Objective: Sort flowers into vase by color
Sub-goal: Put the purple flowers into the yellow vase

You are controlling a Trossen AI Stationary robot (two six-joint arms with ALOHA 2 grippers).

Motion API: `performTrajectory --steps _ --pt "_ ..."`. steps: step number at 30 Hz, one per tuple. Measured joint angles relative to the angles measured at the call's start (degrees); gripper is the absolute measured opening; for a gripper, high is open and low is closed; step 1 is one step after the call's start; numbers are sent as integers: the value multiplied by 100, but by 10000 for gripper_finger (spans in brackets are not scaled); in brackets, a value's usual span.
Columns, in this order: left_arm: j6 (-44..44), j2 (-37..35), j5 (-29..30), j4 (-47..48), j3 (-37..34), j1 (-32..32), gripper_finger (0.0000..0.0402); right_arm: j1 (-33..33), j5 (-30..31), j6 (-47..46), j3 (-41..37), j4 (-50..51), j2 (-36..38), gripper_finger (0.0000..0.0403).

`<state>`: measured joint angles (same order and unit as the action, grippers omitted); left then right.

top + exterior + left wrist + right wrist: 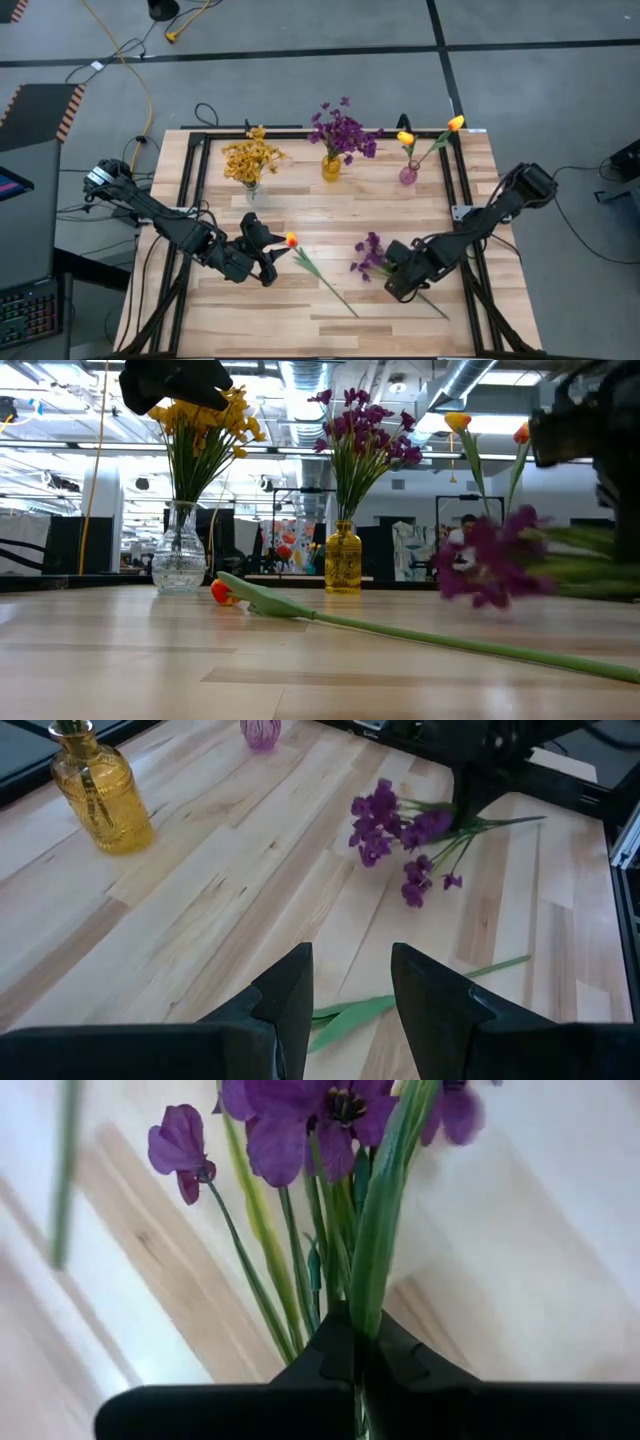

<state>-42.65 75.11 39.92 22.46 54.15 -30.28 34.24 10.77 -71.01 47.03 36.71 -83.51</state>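
Stems of the loose purple bunch vanish under the right end effector in the high view, so the grip itself is hidden there; right wrist view settles it: fingers pinched shut on those green stems, blossoms cut off at frame edge. Low view shows same bunch only as a blur, w/ the arm dark and cropped at the corner. Left end effector sits just beside the orange tulip lying on the bench, near mid-left; its fingers stand partway apart w/ nothing between them, tulip stem passing on the bench below. Tulip head is out of the left wrist view but clear in low view. At the bench's far side: yellow bunch in clear vase, purple bunch in amber vase, two tulips in pink vase. Pink vase hidden behind the blur in low view; a person shows faintly in the room behind.
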Motion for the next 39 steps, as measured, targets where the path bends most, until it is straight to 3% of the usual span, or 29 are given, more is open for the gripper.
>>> performTrajectory --steps 10,21,31,39 --pt "3 0 97 0 -2 0 124 -260 1436 1356 7 -946 793 31" --pt "195 0 288 -4 -2 0 124 -477 3360 4580 11 -3109 1012 31" --pt "164 0 204 -7 -2 223 124 -946 3442 6752 13 -4747 1012 33" --pt "151 0 -407 -9 -2 553 124 -1198 3437 7965 13 -5742 1012 33"
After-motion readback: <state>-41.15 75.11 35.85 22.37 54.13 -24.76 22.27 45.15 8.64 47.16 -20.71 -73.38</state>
